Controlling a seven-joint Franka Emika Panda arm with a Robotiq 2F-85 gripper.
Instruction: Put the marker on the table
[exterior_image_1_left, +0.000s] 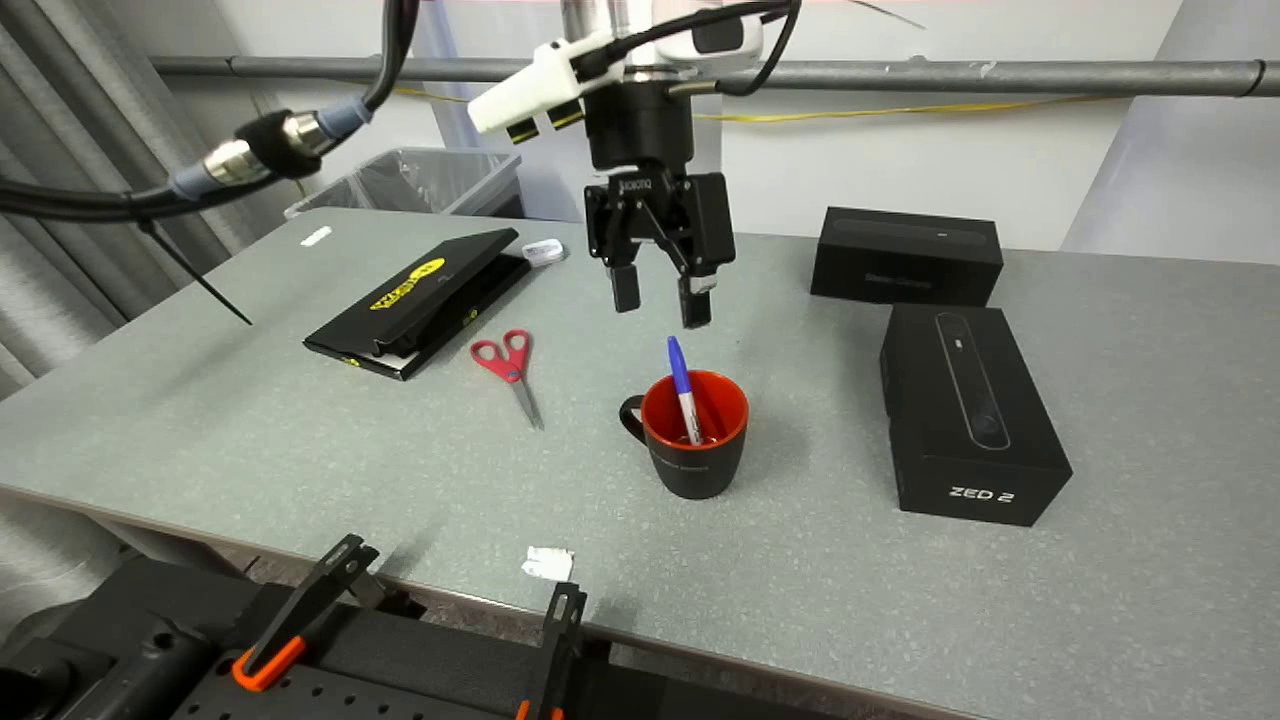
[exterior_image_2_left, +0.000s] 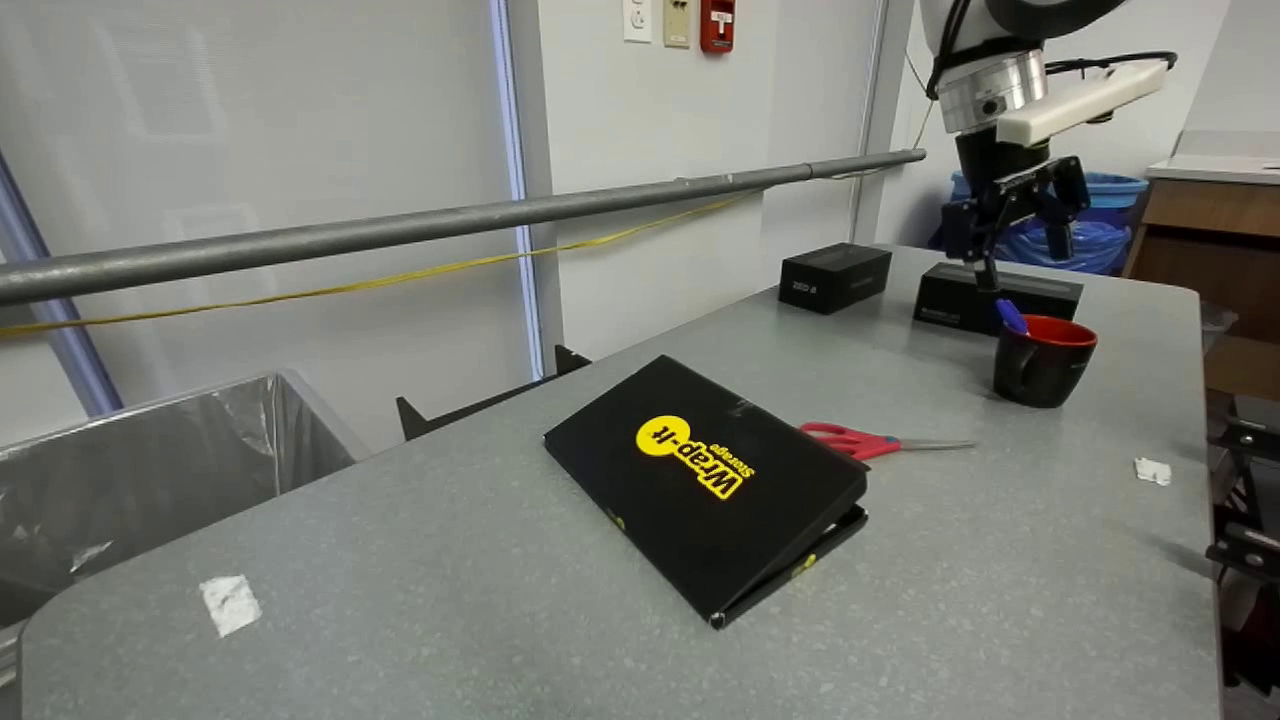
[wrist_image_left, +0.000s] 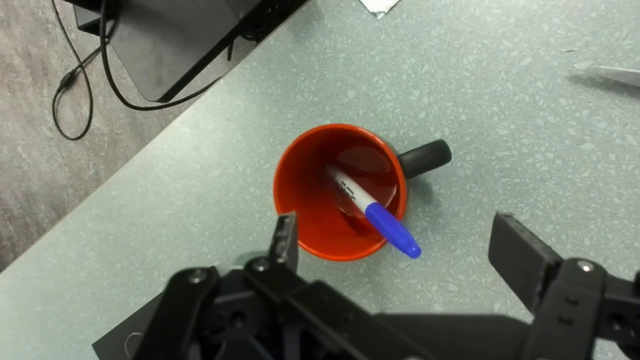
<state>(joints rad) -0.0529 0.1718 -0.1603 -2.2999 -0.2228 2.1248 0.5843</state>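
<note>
The marker (exterior_image_1_left: 684, 385), with a blue cap and a white body, stands tilted inside the cup (exterior_image_1_left: 700, 474), which is black outside and red inside. Its cap end sticks up over the rim. In an exterior view only the blue cap (exterior_image_2_left: 1012, 317) shows. The cup stands upright on the grey table (exterior_image_1_left: 480, 490). My gripper (exterior_image_1_left: 660, 305) is open and empty above the cup, with its fingertips a little higher than the cap. In the wrist view the marker (wrist_image_left: 374, 210) points its cap between the spread fingers (wrist_image_left: 397, 236), touching neither.
Red-handled scissors (exterior_image_1_left: 512, 374) and a black Wrap-It box (exterior_image_1_left: 420, 300) lie on the cup's handle side. Two black boxes (exterior_image_1_left: 975, 420) (exterior_image_1_left: 905, 258) stand on its opposite side. A white scrap (exterior_image_1_left: 548, 563) lies near the table's front edge. A grey bin (exterior_image_2_left: 180, 480) stands past the table's end.
</note>
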